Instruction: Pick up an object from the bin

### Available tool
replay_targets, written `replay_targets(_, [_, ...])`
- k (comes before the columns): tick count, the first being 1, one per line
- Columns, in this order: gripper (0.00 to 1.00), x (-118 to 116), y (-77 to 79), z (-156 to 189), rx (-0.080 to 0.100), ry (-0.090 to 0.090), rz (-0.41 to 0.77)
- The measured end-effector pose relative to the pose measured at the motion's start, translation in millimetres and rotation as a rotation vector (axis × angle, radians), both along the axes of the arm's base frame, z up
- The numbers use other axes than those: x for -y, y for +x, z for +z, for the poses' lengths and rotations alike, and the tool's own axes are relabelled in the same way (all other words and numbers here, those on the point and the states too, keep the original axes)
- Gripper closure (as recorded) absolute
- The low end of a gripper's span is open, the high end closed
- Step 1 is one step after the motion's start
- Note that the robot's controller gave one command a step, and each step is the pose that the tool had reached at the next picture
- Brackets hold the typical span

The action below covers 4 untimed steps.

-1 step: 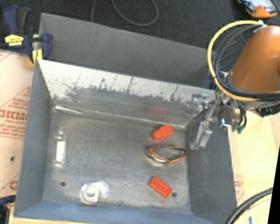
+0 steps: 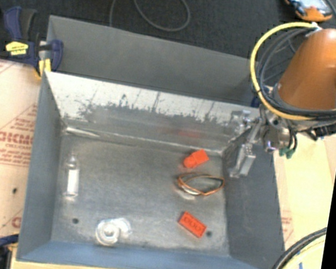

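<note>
My gripper (image 2: 240, 162) hangs at the right side of the bin, close to the right wall and above the floor. Just left of it lies a small orange block (image 2: 195, 159), tilted. Below that block, a brown wire-like loop (image 2: 199, 184) rests on the bin floor, a little left of and under the gripper. Nothing shows in the gripper.
A flat red-orange tag (image 2: 192, 225) lies toward the front right. At the left sits a small clear bottle (image 2: 72, 178), and a whitish round thing (image 2: 111, 231) is at the front left. The arm with its orange dome and cables stands over the bin's right rim.
</note>
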State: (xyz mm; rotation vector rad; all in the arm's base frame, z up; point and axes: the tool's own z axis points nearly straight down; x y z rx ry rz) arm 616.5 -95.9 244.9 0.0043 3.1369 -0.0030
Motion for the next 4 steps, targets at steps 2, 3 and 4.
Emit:
replay_targets(2, [0.0, 1.9, 13.9, -104.3, 0.006, 0.001, -0.058])
replay_targets(3, [0.0, 2.5, 15.6, -125.4, 0.005, 0.001, -0.125])
replay_targets(4, [0.0, 19.8, -1.4, -91.2, -0.006, 0.002, -0.129])
